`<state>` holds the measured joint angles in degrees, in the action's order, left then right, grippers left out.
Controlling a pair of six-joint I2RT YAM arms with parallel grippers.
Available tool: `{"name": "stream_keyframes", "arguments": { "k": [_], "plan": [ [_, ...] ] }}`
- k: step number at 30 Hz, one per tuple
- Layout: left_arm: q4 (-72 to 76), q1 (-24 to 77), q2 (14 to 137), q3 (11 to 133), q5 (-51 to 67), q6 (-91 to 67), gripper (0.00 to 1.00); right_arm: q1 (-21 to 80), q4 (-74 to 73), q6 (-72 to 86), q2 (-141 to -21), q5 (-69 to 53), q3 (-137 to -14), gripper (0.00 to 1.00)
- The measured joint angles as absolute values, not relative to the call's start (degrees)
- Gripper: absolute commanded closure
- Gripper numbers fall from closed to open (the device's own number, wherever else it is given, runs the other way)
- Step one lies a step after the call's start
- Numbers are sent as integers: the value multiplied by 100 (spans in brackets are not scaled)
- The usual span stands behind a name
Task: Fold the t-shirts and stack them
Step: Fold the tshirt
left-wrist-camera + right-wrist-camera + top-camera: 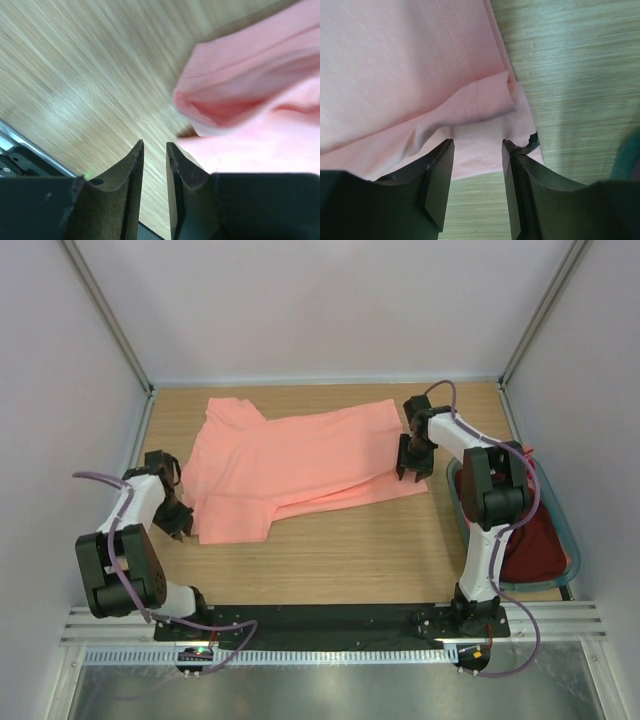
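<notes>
The salmon-pink t-shirt (300, 465) lies part-folded mid-table (350, 560), spread flat for the next fold. The right gripper (477, 145) straddles its hem corner, fingers (440, 175) apart, apparently to pinch it. The left gripper (154, 147), fingers narrowly parted and empty, sits beside the sleeve. The maroon t-shirt (540, 540) lies in the basket (566, 532).

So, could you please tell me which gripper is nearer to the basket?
Right. The right gripper is at the hem corner of the salmon t-shirt, close beside the basket; the left gripper is at the shirt's opposite end, across the table.

Matt pink cloth t-shirt (300, 465), smooth woodgrain table (350, 560)
</notes>
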<state>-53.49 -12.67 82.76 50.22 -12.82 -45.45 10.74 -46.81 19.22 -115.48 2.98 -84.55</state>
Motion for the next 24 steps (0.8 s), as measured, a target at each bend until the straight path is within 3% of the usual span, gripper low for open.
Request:
{"name": "stream_keyframes", "arguments": {
  "k": [9, 13, 24],
  "plan": [
    [-5625, -1269, 7509, 5459, -1035, -4257, 75, 1092, -4858, 2032, -11522, 19, -8943, 52],
    [-5612, -1275, 7035, 5157, -462, -4283, 60, 1227, -4858, 2086, -11511, -89, -8923, 53],
    [-5588, -873, 6904, 4246, 56, -4954, 63, 1811, -4888, 2091, -10779, -274, -8694, 53]
  ]
}}
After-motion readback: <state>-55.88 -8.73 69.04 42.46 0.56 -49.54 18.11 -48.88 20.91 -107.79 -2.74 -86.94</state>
